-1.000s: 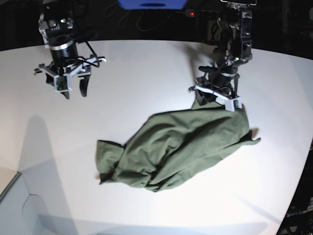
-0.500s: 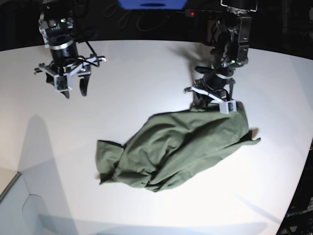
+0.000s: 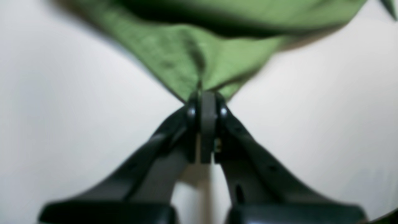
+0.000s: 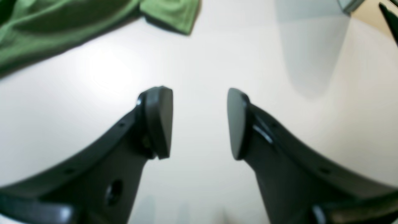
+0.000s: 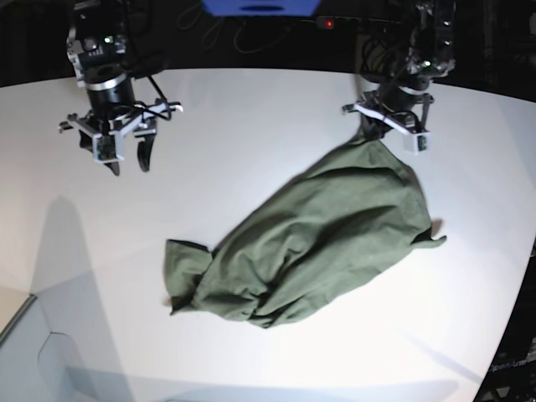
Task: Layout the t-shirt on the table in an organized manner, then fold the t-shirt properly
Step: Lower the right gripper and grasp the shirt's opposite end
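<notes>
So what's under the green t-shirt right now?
Only the white table shows around the t-shirt. The left gripper pinches and lifts one corner; whatever lies beneath the crumpled heap is covered.

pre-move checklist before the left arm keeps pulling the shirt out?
1. Left end effector shut on the t-shirt corner: ok.
2. Pinched corner raised off the table: ok.
3. Rest of the t-shirt spread flat: not ok, bunched in a heap.
4. Right end effector open, nothing between its pads: ok.
5. Right end effector clear of the cloth: ok, hovering apart over bare table.
6. Which part is gripped, hem or sleeve: cannot tell.
</notes>
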Tool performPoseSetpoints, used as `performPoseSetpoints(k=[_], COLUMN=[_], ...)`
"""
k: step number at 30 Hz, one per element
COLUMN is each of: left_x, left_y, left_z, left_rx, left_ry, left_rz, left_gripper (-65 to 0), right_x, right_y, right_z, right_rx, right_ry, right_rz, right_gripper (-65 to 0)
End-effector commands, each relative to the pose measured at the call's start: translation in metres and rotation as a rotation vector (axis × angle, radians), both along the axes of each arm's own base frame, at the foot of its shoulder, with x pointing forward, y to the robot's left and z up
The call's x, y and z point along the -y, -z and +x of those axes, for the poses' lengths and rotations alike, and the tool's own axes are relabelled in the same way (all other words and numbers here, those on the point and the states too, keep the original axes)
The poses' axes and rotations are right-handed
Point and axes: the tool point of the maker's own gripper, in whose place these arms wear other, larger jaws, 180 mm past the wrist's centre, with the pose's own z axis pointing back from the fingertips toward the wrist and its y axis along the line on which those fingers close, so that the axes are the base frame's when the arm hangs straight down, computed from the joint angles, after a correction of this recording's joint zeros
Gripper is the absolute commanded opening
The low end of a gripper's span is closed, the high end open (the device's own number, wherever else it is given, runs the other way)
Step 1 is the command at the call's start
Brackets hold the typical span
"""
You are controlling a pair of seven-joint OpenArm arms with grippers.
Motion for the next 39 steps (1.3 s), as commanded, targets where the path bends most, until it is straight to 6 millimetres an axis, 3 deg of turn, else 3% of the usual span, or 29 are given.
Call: performPoseSetpoints(k=[1,8,14,18,22,26,33,39], left_x=[-0.013,-0.068,-0.098,-0.102,-0.106,-0.107,-0.107,-0.108], left_y=[-0.019,-0.049,-0.058,-0.055,-0.055,-0.055,-0.057,-0.056], left_z=[0.006,-0.007,-0.019,-0.024,-0.027,-0.027,-0.025,-0.026], left_rx=[0.065,0.116,0.117,0.104,0.1,0.1,0.105,0.103], left_ry=[-0.024,-0.134,-0.198,-0.205,-0.214,-0.211,-0.21,-0.213], left_rz=[0.018,0.107,0.158,0.166,0.172,0.178,0.181,0.181], left_gripper=[-64.5,-64.5,-64.5,-64.5,-64.5,-64.5,-64.5,-64.5], right_x=[0.0,-0.014,-0.052,-0.064,-0.056,-0.053,-0.049,-0.06], right_y=[-0.011,-0.015,-0.021,-0.006,0.032,0.065,0.081,0.101], right_z=[0.003,0.029,0.066,0.087,0.103,0.116,0.122,0.118], right_rx=[0.043,0.013,-0.044,-0.084,-0.174,-0.251,-0.248,-0.269], right_ry=[-0.008,-0.03,-0.115,-0.122,-0.099,-0.1,-0.098,-0.1], right_rz=[-0.006,0.007,0.014,0.026,0.004,-0.023,-0.027,0.004], right_gripper=[-36.3,-36.2,-36.1,-36.1,-35.3,-29.0,-27.2,-27.7])
